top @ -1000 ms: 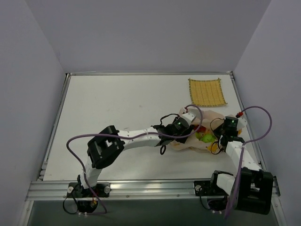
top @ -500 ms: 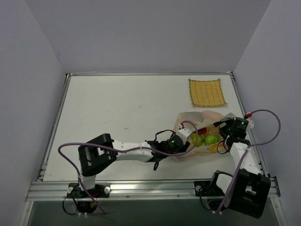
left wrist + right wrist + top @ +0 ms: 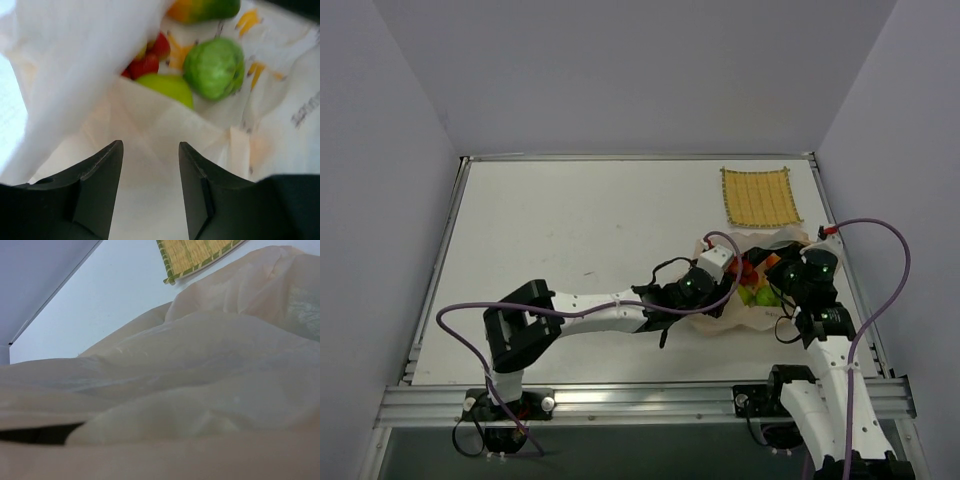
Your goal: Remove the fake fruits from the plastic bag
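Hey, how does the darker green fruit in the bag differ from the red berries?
The darker green fruit is one large lumpy ball; the red berries are several small pieces bunched together. The darker green fruit shows whole, while the red berries sit partly hidden behind a fold of the plastic bag. Both lie inside the bag.

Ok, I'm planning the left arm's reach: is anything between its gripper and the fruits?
Yes. A fold of the plastic bag lies across the front of the open left gripper, partly covering the fake fruits just beyond it.
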You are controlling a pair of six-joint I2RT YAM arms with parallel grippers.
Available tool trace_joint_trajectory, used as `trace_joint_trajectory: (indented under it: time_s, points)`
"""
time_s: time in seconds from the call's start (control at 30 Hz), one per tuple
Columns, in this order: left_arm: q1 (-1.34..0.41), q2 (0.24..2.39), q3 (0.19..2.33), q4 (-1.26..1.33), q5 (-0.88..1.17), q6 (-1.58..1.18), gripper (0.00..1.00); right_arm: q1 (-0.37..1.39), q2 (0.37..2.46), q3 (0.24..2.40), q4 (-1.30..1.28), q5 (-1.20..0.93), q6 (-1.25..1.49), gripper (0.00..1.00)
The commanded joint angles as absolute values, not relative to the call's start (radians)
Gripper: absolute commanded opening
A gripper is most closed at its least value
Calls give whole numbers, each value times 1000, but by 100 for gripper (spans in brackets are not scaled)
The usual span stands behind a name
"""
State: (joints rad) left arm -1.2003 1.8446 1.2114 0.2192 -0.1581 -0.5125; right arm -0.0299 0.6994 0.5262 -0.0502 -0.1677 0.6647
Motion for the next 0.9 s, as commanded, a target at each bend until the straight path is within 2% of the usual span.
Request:
trace_joint_trajectory:
  time_s: [0.0,0.07,0.13,0.17,0.2,0.27,0.3,0.33,0.47,0.53,0.57,0.63,0.67,0.73,0.77,0.87]
  points:
    - [-1184,1853,1310,264,-169,-540,46,-25,680,561,-121,-158,655,96]
    - [-1181,1874,1327,264,-169,-548,46,-25,673,536,-127,-176,667,88]
    - [-1177,1897,1348,264,-158,-560,45,-23,667,529,-127,-230,686,71]
    - [-1172,1902,1353,265,-152,-572,44,-21,669,543,-129,-251,684,67]
    - [-1164,1907,1358,271,-138,-580,43,-20,672,555,-133,-300,674,68]
    - [-1154,1908,1361,282,-121,-597,43,-17,673,607,-162,-340,664,80]
    - [-1144,1902,1362,288,-103,-601,43,-15,670,624,-173,-363,655,89]
    - [-1141,1884,1353,296,-91,-604,43,-15,663,641,-184,-367,653,91]
    - [-1146,1801,1312,327,-26,-586,43,-14,621,707,-235,-367,649,92]
    - [-1167,1735,1283,327,-8,-566,43,-14,615,732,-250,-350,640,89]
    - [-1180,1715,1276,305,-11,-554,43,-14,611,736,-264,-330,634,76]
    - [-1224,1672,1270,275,-23,-519,44,-14,612,750,-271,-231,615,59]
    - [-1238,1666,1269,238,-25,-514,44,-14,621,756,-270,-192,608,38]
    - [-1264,1667,1261,221,-25,-518,44,-14,640,767,-265,-93,589,24]
    - [-1287,1669,1244,232,-22,-529,44,-15,681,767,-249,4,571,14]
    - [-1310,1707,1221,264,-47,-545,44,-20,786,743,-163,80,548,5]
